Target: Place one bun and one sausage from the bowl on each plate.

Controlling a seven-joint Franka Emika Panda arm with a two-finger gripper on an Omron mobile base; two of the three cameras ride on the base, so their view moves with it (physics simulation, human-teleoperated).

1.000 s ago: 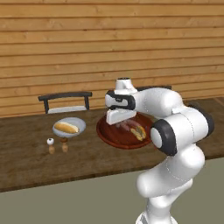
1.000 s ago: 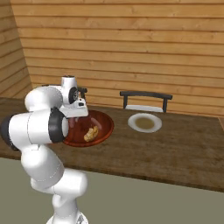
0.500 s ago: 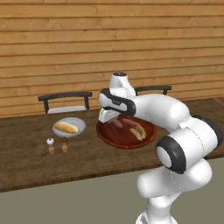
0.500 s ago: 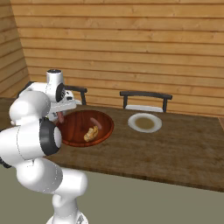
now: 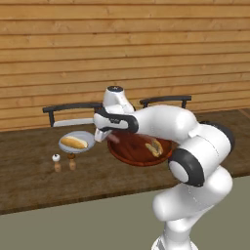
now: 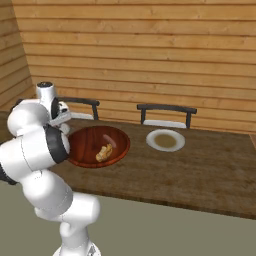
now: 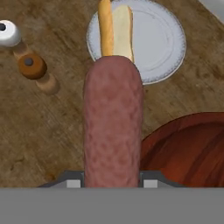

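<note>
The gripper (image 7: pixel 112 181) is clamped on a sausage (image 7: pixel 113 127) that hides its fingertips; at twelve o'clock the sausage covers part of the bun (image 7: pixel 116 29) on its plate (image 7: pixel 164 41)

Two grey plates (image 5: pixel 77 142) (image 6: pixel 165 140), one wooden bowl (image 5: pixel 131 149), two buns (image 5: pixel 73 142) (image 5: pixel 155 147), two sausages (image 7: pixel 113 120), two shakers (image 5: pixel 57 162) (image 5: pixel 72 161), two chairs (image 6: pixel 167 114) (image 6: pixel 80 106)
</note>
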